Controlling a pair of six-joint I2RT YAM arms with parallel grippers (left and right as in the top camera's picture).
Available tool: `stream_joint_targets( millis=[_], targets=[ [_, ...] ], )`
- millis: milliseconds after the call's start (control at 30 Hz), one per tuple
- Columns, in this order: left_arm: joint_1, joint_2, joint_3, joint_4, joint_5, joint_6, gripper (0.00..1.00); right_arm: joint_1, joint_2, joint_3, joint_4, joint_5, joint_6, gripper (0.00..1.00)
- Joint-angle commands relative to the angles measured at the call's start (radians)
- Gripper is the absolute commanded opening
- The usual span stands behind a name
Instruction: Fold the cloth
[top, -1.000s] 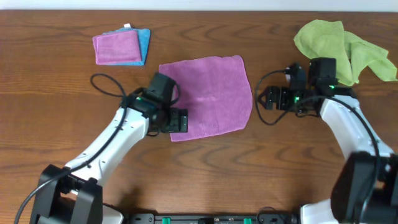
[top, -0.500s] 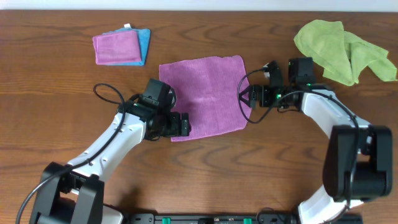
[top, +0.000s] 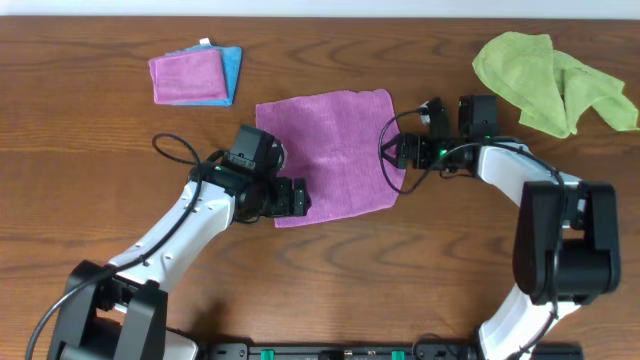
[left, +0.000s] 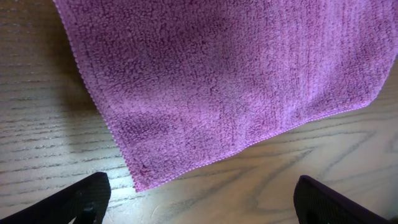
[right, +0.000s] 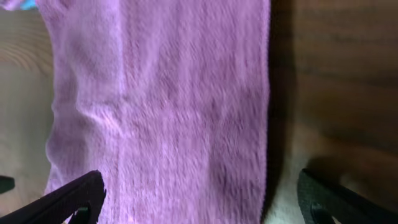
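Observation:
A purple cloth (top: 335, 150) lies flat and unfolded on the wooden table. My left gripper (top: 292, 197) is open at the cloth's near left corner; in the left wrist view that corner (left: 140, 180) lies just ahead of the spread fingers (left: 199, 205). My right gripper (top: 397, 152) is open at the cloth's right edge; in the right wrist view the cloth (right: 161, 112) fills the space between the fingers (right: 199, 202), with its edge inside them. Neither gripper holds anything.
A folded pink cloth on a blue one (top: 195, 76) sits at the back left. A crumpled green cloth (top: 550, 80) lies at the back right. Cables loop beside both arms.
My right gripper has moved left from beside the green cloth to the purple cloth's right edge. My left gripper has shifted slightly toward the near left corner.

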Motion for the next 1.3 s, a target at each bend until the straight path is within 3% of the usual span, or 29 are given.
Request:
stream_joint_targets(
  millis=[0, 333, 467, 967, 1267],
  targets=[
    [0.007, -0.01, -0.002, 0.002, 0.022, 0.004, 0.95, 0.005, 0.054, -0.002, 0.026, -0.049, 0.049, 0.99],
    [0.006, -0.002, -0.002, 0.045, 0.022, 0.003, 0.96, 0.005, 0.124, -0.002, 0.063, -0.197, 0.072, 0.99],
    [0.006, 0.02, -0.002, 0.083, 0.023, 0.003, 0.96, 0.005, 0.124, -0.002, -0.005, -0.28, 0.072, 0.99],
    [0.006, 0.04, -0.002, 0.156, 0.021, 0.005, 0.96, 0.0, 0.123, 0.003, -0.42, -0.282, -0.084, 0.99],
    [0.007, 0.048, -0.003, 0.11, -0.008, 0.056, 0.95, -0.069, 0.036, 0.009, -0.466, -0.262, -0.087, 0.95]
  ],
)
